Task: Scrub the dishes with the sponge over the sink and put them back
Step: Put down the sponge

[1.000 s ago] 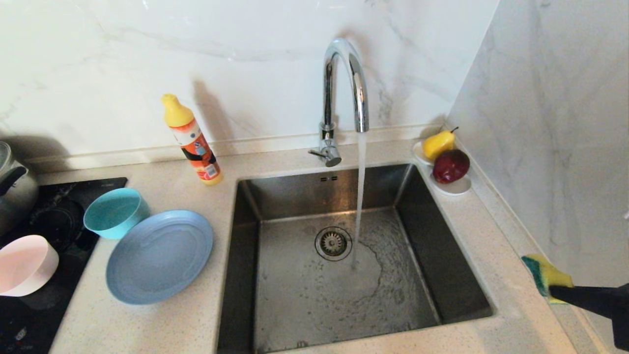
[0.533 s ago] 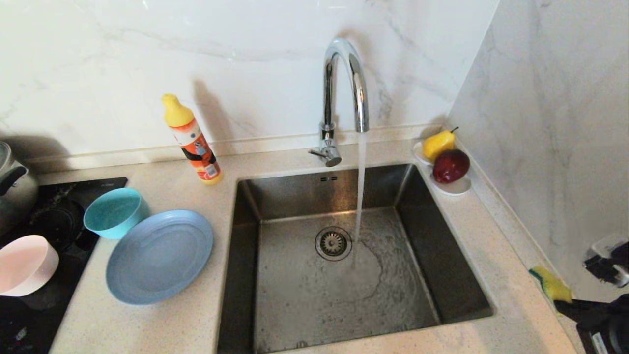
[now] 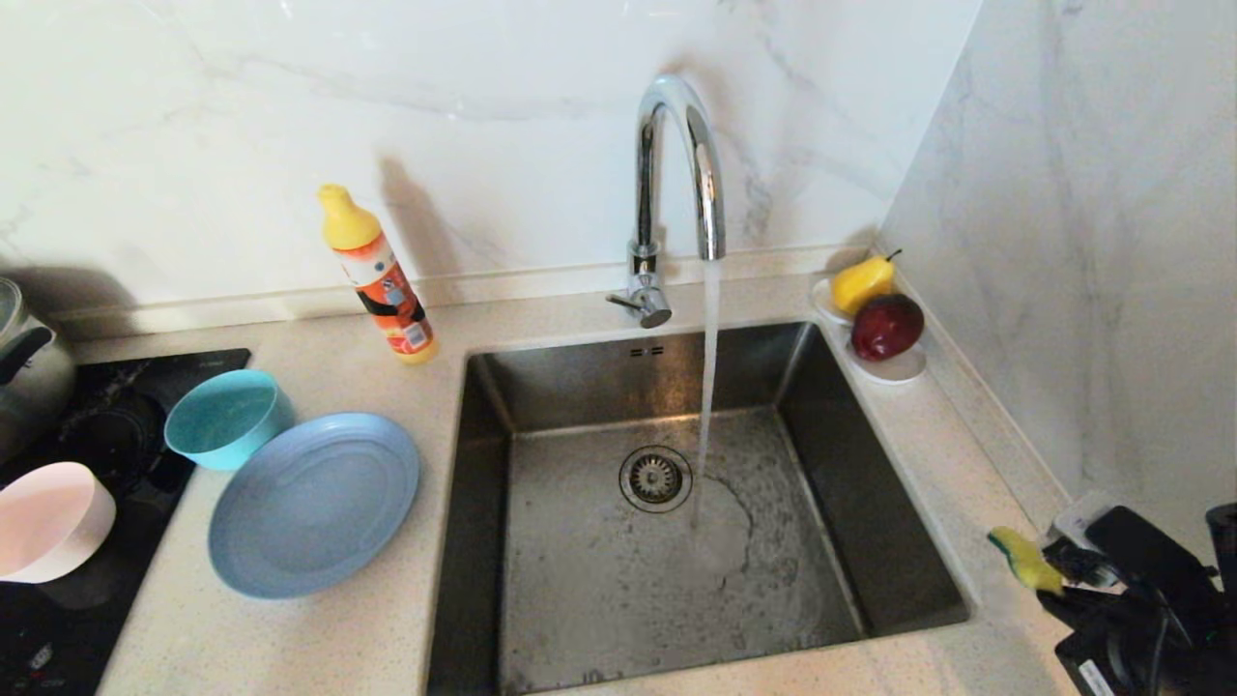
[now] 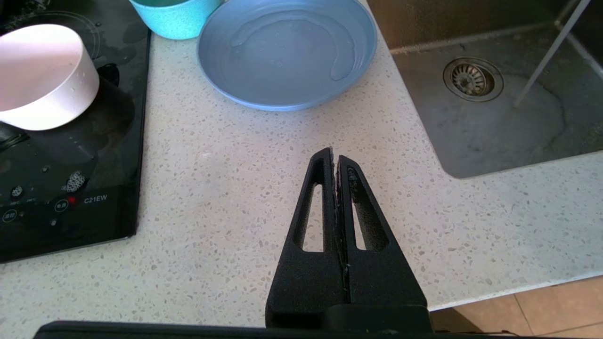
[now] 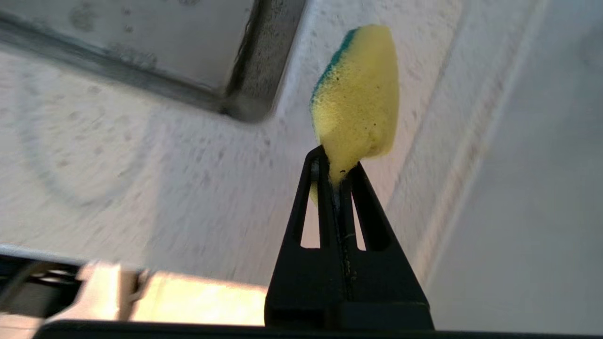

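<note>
The counter wraps a big steel sink with the tap running into it. Left of the sink sit the dishes: blue plate, then the pink bowl on the hob at far left, and the teal bowl just behind the plate. Key thing: those dishes are way across the sink from the sponge, which the right gripper has pinched by its narrow end at the near right corner, long axis sticking out past the tips. The arm looks tucked low at the counter's edge. The left gripper is closed on nothing, hovering over the counter near the plate, so it's much closer to the dishes.
</note>
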